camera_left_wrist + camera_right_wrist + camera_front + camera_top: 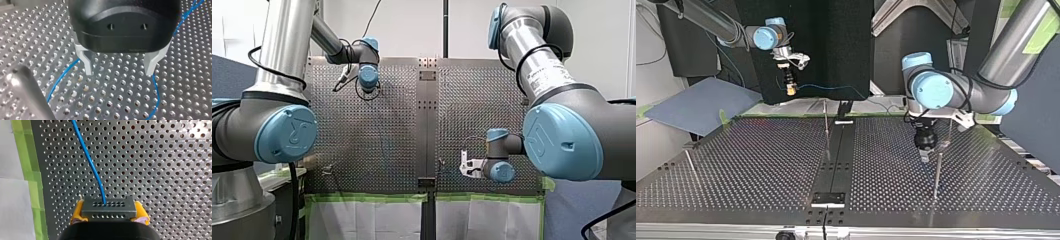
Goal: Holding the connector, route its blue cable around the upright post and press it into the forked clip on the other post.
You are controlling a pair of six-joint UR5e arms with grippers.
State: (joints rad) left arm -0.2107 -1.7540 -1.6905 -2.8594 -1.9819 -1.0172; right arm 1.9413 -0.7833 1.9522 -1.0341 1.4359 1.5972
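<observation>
My right gripper [109, 204] is shut on a dark grey connector [108, 211], with a yellow pad on each side of it. The blue cable [90, 162] leaves the connector's face and runs ahead over the perforated plate. In the top view this gripper [792, 89] hangs high at the left, and the cable [836, 89] stretches rightward from it. My left gripper [119, 72] stands open just above the table. Its metal fingers [86, 62] hold nothing, and cable strands [155, 87] lie outside both. In the top view it [925, 156] sits beside a thin upright post [937, 170].
Another thin post [826, 127] stands near the table's middle strip, and a third [691, 162] near the top view's left edge. Green tape [27, 170] lines the plate's edge beside my right gripper. A blurred grey post [30, 95] rises close to my left gripper.
</observation>
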